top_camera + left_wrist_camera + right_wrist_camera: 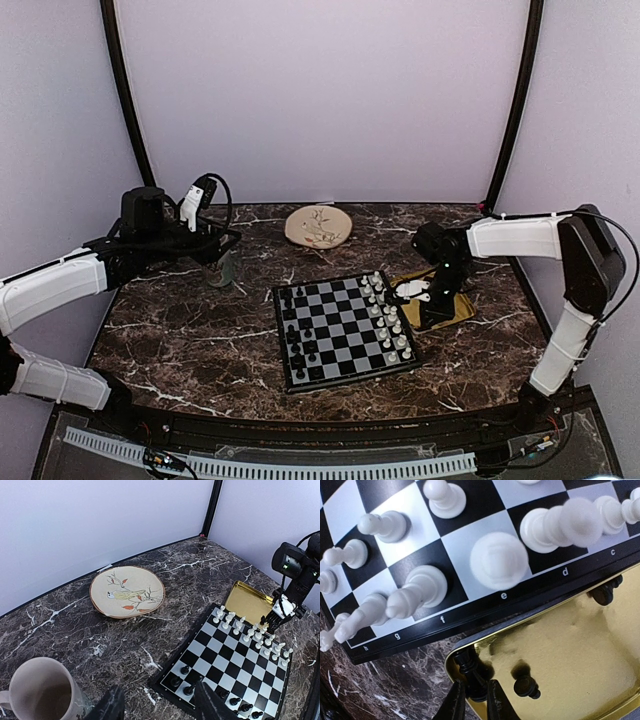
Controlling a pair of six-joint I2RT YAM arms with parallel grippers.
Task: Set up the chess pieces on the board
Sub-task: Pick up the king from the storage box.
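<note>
A: What is the counter (200,340) like?

B: Dark brown, marble-patterned with white veins, and it runs back to pale walls.

A: And what sits straight on it?

B: 4 things. The checkered board (345,328) lies flat near the middle, turned slightly askew. A yellow tray (247,600) lies flat just beside its right edge. A round plate (318,226) painted with a bird sits behind the board, near the back wall. A beige mug (42,692) stands upright to the left, well apart from the board.

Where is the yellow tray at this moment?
In the top view the yellow tray lies on the table's right side, beside the board's white-piece edge, under the right gripper, which is just above a black chess piece.
</note>
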